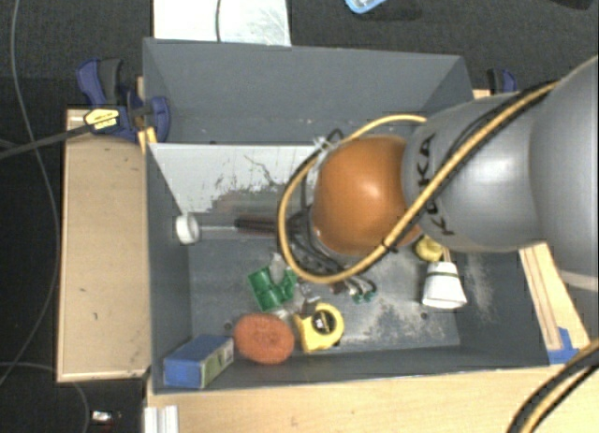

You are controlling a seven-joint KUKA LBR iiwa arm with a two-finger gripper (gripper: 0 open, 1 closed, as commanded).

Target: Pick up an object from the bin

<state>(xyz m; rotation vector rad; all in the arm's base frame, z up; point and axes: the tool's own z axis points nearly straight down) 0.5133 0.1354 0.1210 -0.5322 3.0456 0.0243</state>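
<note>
**Claw low over the middle of the bin, green piece nearest**

The claw [311,252] sits low over the bin's middle, tucked under the arm's orange cover [360,195] and looped by a yellow cable; whether it is spread or pressed together cannot be told, and nothing can be seen in its grasp. Just below and left of it lies a small green piece [271,289], the nearest thing to it. Further toward the near wall are a yellow tape measure [320,326] and, touching it on the left, a round orange-brown pad [263,339]. A blue box [198,361] lies in the near left corner. To the claw's left a thin rod with a white knob [187,228] lies across the floor. On the right stands a white bulb-shaped thing [443,284], well apart from the green piece. The grey bin [281,85] holds them all.
</note>
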